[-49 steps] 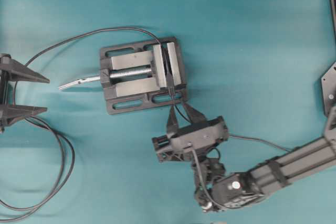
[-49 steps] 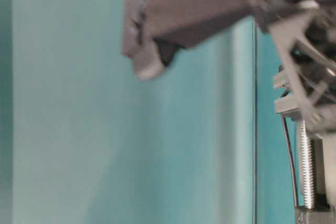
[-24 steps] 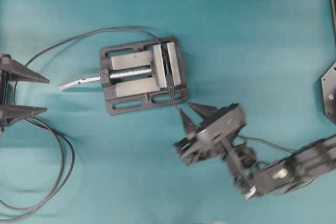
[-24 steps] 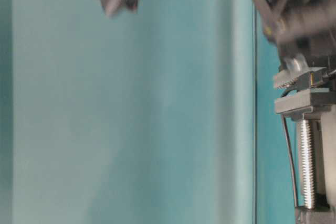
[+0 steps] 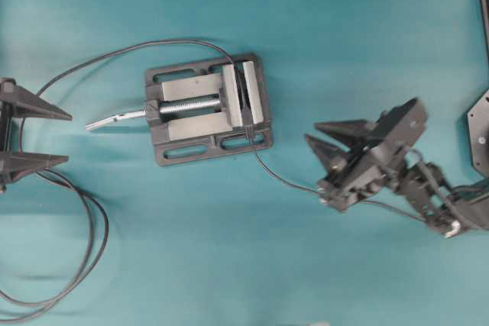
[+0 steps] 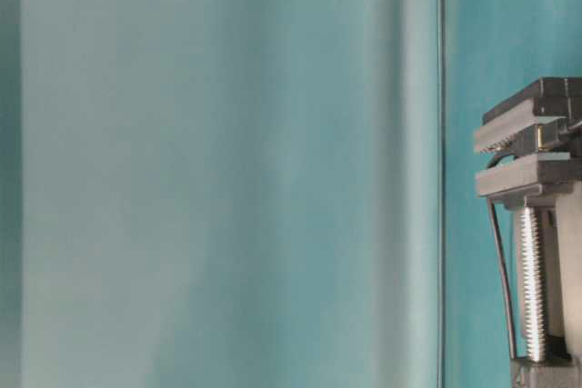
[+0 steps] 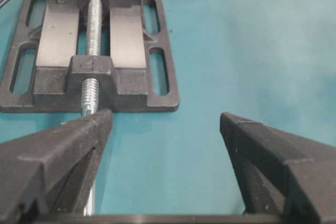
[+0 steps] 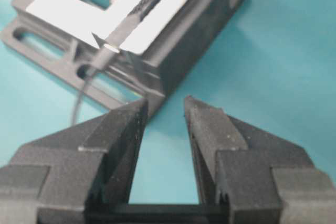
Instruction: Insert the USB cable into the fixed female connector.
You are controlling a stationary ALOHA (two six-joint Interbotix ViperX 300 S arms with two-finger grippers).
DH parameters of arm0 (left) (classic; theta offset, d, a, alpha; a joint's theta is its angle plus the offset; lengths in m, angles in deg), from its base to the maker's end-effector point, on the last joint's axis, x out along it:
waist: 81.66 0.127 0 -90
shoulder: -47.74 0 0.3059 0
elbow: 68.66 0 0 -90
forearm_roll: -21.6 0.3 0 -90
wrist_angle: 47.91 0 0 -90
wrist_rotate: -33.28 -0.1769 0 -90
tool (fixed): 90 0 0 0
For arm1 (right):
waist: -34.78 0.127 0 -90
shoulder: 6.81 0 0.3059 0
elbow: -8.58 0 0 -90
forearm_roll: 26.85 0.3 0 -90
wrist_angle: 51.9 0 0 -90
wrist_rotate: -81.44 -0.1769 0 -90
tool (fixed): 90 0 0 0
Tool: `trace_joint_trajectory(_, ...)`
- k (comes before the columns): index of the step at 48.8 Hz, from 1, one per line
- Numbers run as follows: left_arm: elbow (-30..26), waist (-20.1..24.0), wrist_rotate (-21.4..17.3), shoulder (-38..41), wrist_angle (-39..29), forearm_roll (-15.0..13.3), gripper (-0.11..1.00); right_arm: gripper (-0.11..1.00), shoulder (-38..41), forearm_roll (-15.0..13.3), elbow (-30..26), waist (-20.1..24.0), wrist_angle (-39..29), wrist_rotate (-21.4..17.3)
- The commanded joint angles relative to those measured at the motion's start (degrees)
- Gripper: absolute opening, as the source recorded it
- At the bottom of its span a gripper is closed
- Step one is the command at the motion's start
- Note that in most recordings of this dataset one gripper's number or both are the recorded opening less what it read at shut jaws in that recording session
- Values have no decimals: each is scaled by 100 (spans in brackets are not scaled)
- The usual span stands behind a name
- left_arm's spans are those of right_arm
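USB cable [image 5: 286,179] is seen plugged at the vise [image 5: 208,109] mid-counter, released by the right hand [image 5: 324,133], now drawn back towards the right edge, empty and part-open, so insertion looks finished.

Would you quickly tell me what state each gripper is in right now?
Left gripper: open, holding nothing.
Right gripper: open, nothing between its fingers.

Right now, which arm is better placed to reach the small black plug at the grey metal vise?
Right. The right arm's open jaws face the small black plug at the grey metal vise's near end; the left arm sits beyond the silver screw handle.
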Motion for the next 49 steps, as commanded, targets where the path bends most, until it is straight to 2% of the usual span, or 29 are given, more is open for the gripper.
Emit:
trace_joint_trajectory(1, -70, 9, 44, 62, 35, 18, 99, 39, -308, -290, 264, 0, 18, -167)
trace_joint_trajectory(8, -70, 9, 44, 62, 44, 18, 99, 39, -703, -861, 853, -79, 35, -483)
trace_joint_trajectory(15, -70, 9, 44, 62, 44, 18, 99, 39, -1195, -1485, 1389, -360, 26, -729)
trace_joint_trajectory(21, -70, 9, 44, 62, 44, 18, 99, 39, -1758, -2188, 1828, -747, -26, -861)
trace_joint_trajectory(27, -70, 9, 44, 62, 35, 18, 99, 38, -2575, -3059, 2215, -1283, -369, -888)
trace_joint_trajectory(33, -70, 9, 44, 62, 44, 18, 99, 38, -3375, -3876, 2347, -2013, -1239, -835)
trace_joint_trajectory(40, -70, 9, 44, 62, 44, 18, 99, 38, -4368, -5089, 2276, -3164, -2865, -809)
trace_joint_trajectory(45, -70, 9, 44, 53, 44, 18, 99, 38, -5027, -5616, 2127, -3814, -3841, -817)
trace_joint_trajectory(49, -70, 9, 44, 53, 44, 18, 99, 38, -5511, -5792, 2074, -4131, -4351, -844)
